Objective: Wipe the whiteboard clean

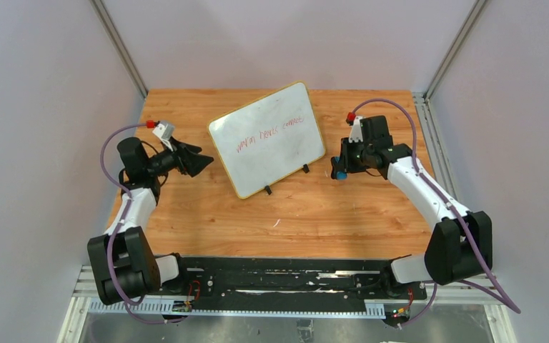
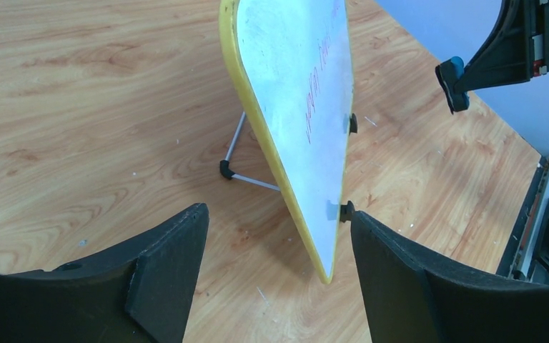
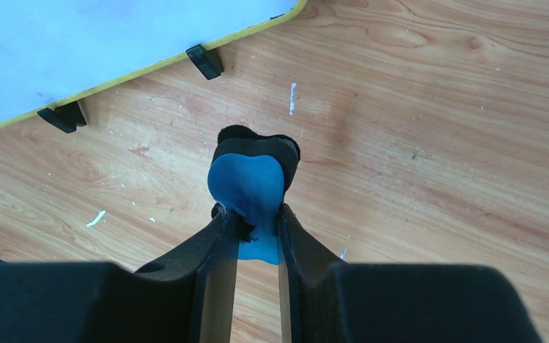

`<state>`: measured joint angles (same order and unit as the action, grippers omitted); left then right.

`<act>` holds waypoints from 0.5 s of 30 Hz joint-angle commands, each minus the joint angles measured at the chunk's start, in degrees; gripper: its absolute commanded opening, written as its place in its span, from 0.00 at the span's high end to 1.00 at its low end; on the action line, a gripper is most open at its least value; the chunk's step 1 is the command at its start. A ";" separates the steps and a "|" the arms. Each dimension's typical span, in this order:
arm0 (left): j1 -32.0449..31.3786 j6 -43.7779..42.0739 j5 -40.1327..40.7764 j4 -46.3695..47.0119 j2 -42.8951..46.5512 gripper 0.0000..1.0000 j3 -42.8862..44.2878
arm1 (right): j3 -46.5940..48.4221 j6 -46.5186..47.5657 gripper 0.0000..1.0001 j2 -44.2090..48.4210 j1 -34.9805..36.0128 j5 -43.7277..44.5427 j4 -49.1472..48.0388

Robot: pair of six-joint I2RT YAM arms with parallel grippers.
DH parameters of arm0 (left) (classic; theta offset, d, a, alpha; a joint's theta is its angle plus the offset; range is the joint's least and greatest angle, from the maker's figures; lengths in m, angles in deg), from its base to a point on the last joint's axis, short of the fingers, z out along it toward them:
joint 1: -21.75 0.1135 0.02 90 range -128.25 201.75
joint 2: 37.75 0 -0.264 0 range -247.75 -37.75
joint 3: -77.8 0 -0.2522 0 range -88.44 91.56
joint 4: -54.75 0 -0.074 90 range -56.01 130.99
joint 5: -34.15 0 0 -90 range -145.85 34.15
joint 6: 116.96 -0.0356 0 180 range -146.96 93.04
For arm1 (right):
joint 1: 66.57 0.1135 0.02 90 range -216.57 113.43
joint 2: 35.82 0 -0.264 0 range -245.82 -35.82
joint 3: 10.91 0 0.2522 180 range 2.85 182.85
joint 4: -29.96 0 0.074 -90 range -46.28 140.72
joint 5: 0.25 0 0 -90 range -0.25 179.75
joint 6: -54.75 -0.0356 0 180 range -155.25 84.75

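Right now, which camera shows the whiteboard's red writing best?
Top external: the whiteboard faces it, with the whole red writing visible. Left wrist sees it edge-on; right wrist catches only a blank bottom edge.

Pinched blue-and-black eraser (image 3: 246,182) tight in right gripper (image 3: 257,221), wooden table (image 3: 436,143) beneath. Showed whiteboard (image 3: 78,43) near the middle of the table, yellow rim and two black clip feet (image 3: 205,61) resting on the wood, apart from the eraser.

Wooden table (image 1: 207,236); pale grey walls (image 1: 43,71) on three sides; aluminium corner posts (image 1: 118,46).
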<state>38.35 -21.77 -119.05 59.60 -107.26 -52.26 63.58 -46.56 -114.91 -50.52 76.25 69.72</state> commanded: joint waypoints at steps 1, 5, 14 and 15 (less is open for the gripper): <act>-0.62 -0.09 -1.52 0.28 -0.70 0.23 1.84 | 2.01 1.03 0.99 0.77 1.07 0.93 1.69; -1.69 -0.16 -1.27 0.26 -0.69 0.23 2.24 | 2.16 0.85 0.99 0.84 1.38 1.19 1.88; -4.52 0.98 0.78 3.48 -4.63 0.24 3.74 | 2.61 0.90 0.99 1.87 1.82 1.81 2.66; -4.73 1.12 1.06 3.79 -5.35 0.24 4.21 | 2.57 0.93 0.99 2.04 1.87 1.84 2.72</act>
<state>34.44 -21.66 -118.66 60.54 -110.24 -50.33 64.30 -46.34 -114.66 -49.67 76.93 71.12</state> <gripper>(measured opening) 0.764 0.239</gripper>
